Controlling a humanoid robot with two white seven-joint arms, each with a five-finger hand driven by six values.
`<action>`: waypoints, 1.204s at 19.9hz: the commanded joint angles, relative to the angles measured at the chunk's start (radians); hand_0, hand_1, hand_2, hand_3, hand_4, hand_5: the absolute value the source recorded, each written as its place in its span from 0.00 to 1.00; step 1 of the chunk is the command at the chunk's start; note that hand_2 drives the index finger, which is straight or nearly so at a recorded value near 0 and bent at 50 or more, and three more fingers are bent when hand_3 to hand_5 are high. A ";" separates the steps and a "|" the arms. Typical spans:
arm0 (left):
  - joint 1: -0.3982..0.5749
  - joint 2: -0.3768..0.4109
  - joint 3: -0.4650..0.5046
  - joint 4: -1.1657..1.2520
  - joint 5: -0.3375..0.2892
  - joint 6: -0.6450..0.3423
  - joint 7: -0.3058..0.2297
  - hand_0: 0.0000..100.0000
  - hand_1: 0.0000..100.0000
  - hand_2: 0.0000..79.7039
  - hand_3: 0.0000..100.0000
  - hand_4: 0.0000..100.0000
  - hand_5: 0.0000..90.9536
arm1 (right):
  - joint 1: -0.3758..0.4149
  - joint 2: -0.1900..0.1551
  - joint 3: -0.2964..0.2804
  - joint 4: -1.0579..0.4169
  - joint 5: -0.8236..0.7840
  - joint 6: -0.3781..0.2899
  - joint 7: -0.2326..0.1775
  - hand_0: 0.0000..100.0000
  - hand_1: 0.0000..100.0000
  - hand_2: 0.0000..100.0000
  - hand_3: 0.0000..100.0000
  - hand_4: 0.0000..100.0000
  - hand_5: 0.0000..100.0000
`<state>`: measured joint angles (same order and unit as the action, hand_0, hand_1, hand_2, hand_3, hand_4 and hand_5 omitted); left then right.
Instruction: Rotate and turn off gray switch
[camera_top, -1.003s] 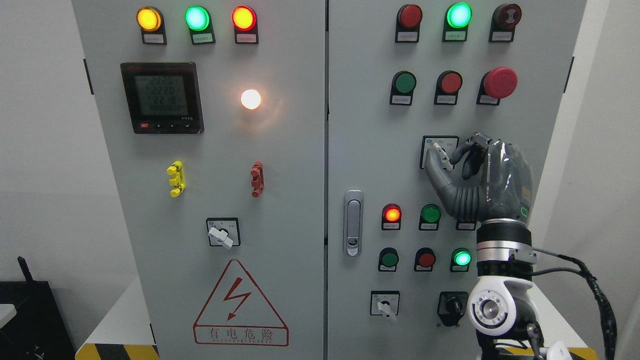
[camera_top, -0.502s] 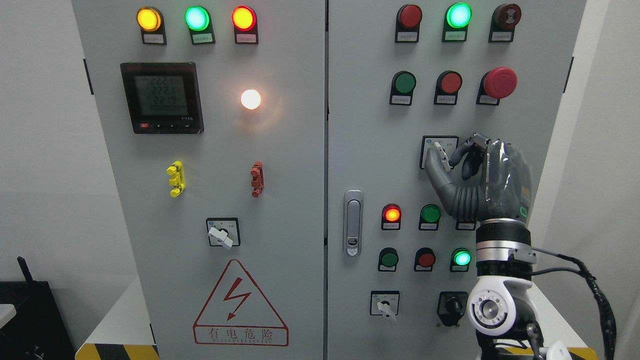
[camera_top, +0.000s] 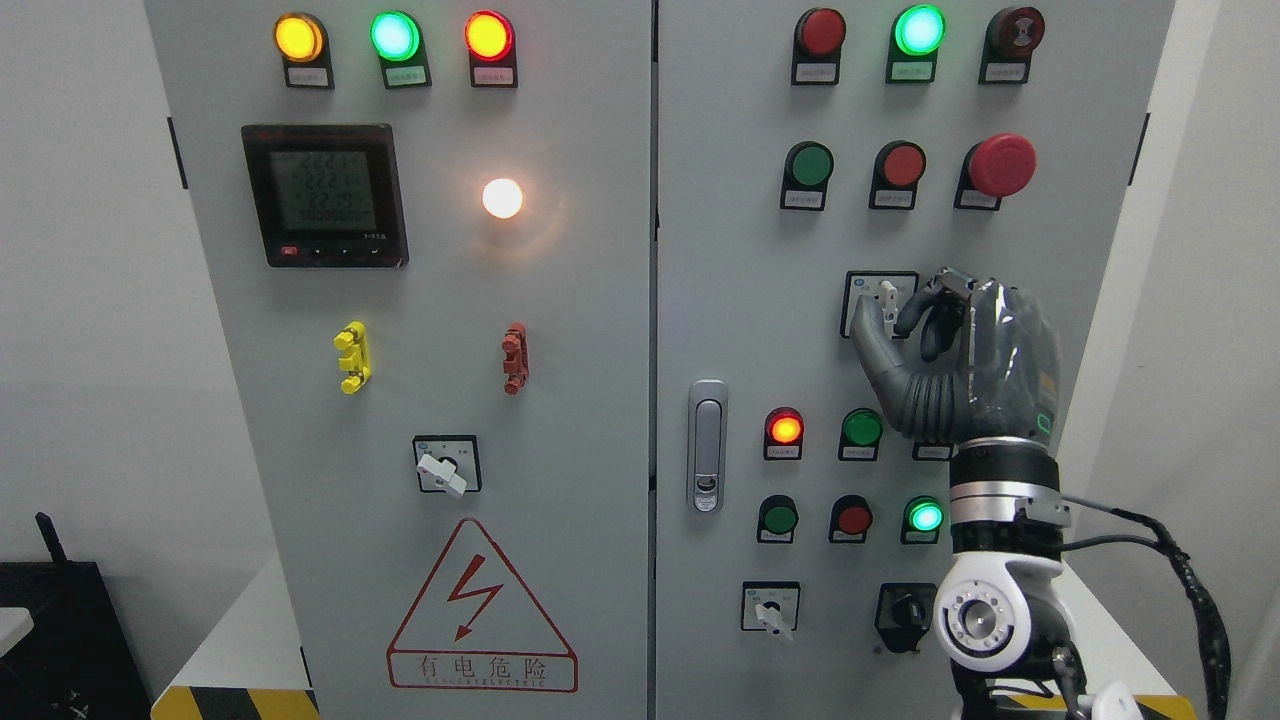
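my right hand (camera_top: 945, 355) is raised against the right door of the cabinet (camera_top: 730, 300), with the wrist and forearm rising from the lower right of the view. my thumb and index fingertips (camera_top: 905, 318) are pinched on the small lever of the gray switch (camera_top: 886, 298), which sits at the upper left of my hand, on a square plate with a pale label. the lever stands nearly upright between the two tips. my other fingers are curled loosely behind, their backs toward the camera.

just below my palm, to its left, a row of two round lamps shows: a lit red lamp (camera_top: 785, 428) and a dark green lamp (camera_top: 861, 428). lower, beside my wrist, come a green button (camera_top: 778, 518), a red button (camera_top: 853, 519) and a glowing green lamp (camera_top: 925, 517). further down, left of my forearm joint, are a second small gray switch (camera_top: 769, 608) and a black knob (camera_top: 905, 610).

above my hand sit a green button, a red button and a large red mushroom button (camera_top: 1002, 164). well to the left of my hand, past the door handle (camera_top: 707, 445), the left door carries a black meter (camera_top: 324, 195), a bright white lamp (camera_top: 502, 198), a yellow clip, a red clip, another gray switch (camera_top: 446, 467) and a red lightning warning triangle (camera_top: 482, 610).

my left hand does not show.
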<state>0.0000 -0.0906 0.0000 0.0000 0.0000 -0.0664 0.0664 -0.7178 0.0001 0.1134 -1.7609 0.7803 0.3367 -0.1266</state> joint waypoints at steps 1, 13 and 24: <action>-0.009 0.000 0.008 -0.026 0.020 0.000 0.000 0.12 0.39 0.00 0.00 0.00 0.00 | 0.000 0.011 0.000 0.000 -0.001 -0.001 -0.007 0.46 0.53 0.74 1.00 0.93 1.00; -0.009 0.000 0.008 -0.026 0.020 0.000 0.000 0.12 0.39 0.00 0.00 0.00 0.00 | 0.003 0.006 0.000 -0.008 -0.003 -0.010 -0.007 0.35 0.50 0.75 1.00 0.93 1.00; -0.009 0.000 0.008 -0.026 0.020 0.000 0.000 0.12 0.39 0.00 0.00 0.00 0.00 | 0.009 -0.006 -0.014 -0.046 -0.003 -0.044 -0.007 0.31 0.50 0.76 1.00 0.94 1.00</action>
<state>0.0000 -0.0906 0.0000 0.0000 0.0000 -0.0664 0.0664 -0.7124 0.0000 0.1090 -1.7791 0.7779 0.3032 -0.1335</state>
